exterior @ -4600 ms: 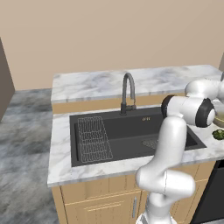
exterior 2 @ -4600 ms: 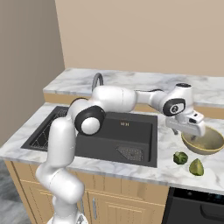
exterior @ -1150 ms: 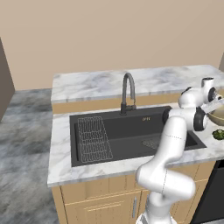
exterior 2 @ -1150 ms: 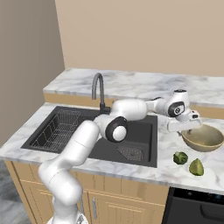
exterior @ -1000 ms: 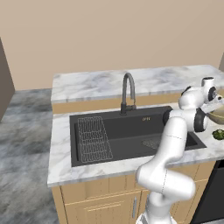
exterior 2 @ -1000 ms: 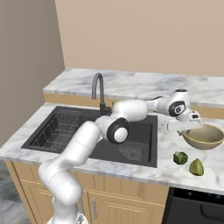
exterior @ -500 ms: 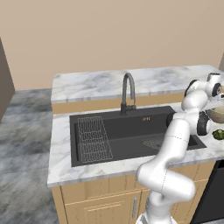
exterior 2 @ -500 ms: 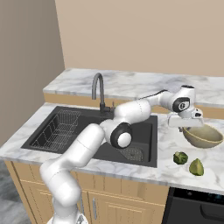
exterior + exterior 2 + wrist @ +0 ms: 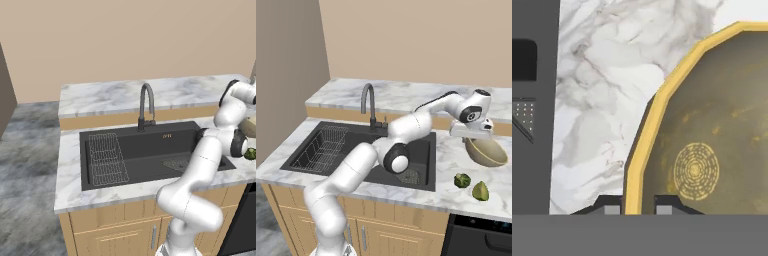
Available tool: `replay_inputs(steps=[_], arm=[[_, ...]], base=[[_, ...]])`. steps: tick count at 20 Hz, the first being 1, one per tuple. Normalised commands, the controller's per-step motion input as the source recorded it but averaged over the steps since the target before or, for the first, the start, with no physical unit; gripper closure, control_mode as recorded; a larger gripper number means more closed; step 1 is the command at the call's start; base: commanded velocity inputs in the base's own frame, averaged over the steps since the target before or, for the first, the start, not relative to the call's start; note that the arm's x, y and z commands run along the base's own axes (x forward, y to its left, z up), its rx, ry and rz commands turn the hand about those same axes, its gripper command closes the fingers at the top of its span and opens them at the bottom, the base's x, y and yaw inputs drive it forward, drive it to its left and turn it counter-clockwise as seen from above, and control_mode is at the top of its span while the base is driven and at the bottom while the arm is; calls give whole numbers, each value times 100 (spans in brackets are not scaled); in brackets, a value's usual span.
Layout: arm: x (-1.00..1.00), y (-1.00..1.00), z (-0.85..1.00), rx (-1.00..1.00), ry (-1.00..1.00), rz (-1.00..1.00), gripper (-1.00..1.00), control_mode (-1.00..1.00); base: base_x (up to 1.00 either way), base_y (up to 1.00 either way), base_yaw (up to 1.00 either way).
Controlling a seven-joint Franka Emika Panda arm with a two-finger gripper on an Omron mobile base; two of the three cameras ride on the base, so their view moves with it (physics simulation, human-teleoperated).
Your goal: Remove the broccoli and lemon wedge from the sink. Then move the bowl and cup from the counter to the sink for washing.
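The tan-yellow bowl [image 9: 712,150] is held just above the white marble counter [image 9: 597,100] to the right of the sink [image 9: 351,140]. In the right base view the bowl [image 9: 487,153] looks slightly tipped. My gripper [image 9: 638,207] is shut on the bowl's near rim, with one fingertip inside the rim and one outside. The same gripper [image 9: 470,137] hangs at the bowl's left edge. The broccoli [image 9: 461,180] and the lemon wedge [image 9: 480,190] lie on the counter in front of the bowl. The cup is out of view.
The black basin holds a wire rack [image 9: 323,147] at its left and a triangular drain strainer [image 9: 410,176]. A dark curved faucet [image 9: 370,102] stands behind the basin. My own arm stretches across the sink's right half. The counter's front edge runs just past the lemon wedge.
The fingers have closed in on the bowl's rim. The hand has shifted slightly to the right, and the bowl now looks a little tipped.
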Motion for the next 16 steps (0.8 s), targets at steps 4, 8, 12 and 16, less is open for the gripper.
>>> replay_inputs(steps=[4,8,12,16], arm=[[-10,32,14,0,-32,0,100,-100],[-13,36,13,0,-23,2,100,-100],[-17,30,18,0,-14,5,100,-100],[-18,31,16,-4,0,6,100,-100]], base=[[0,0,0],[0,0,0],[0,0,0],[0,0,0]])
